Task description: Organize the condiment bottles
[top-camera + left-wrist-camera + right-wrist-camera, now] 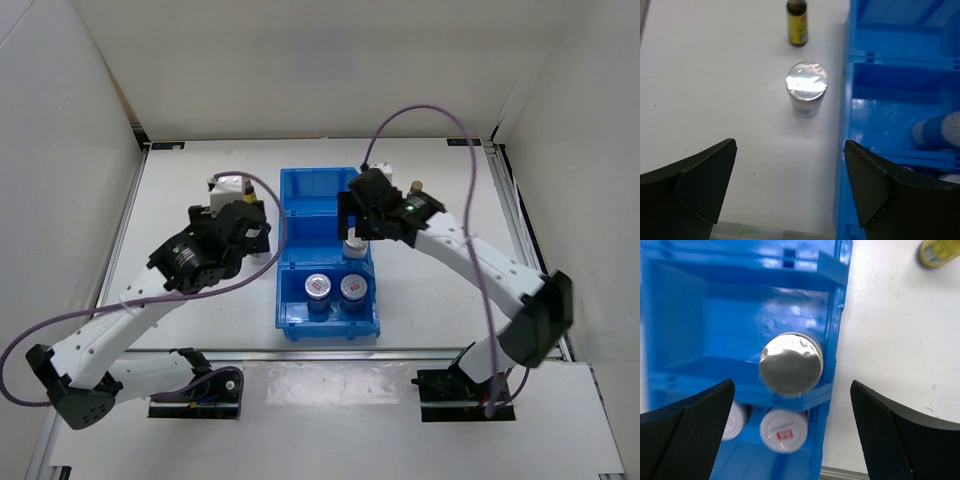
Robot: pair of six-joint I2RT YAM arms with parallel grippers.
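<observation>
A white-blue cylinder with a silver lid [791,365] stands in the middle compartment of the blue bin [675,315]. My right gripper [792,385] hangs open above it, both fingers clear of its sides. Two short jars with red-marked lids [783,429] [318,287] sit in the near compartment. One amber bottle [938,251] stands on the table right of the bin. Left of the bin stand another silver-lidded cylinder [806,87] and an amber bottle with a yellow label [797,22]. My left gripper [790,145] is open and empty, short of that cylinder.
The bin's left wall [844,115] runs close beside my left gripper's right finger. Its far compartment [318,185] holds nothing that I can see. White walls enclose the table at the back and on both sides.
</observation>
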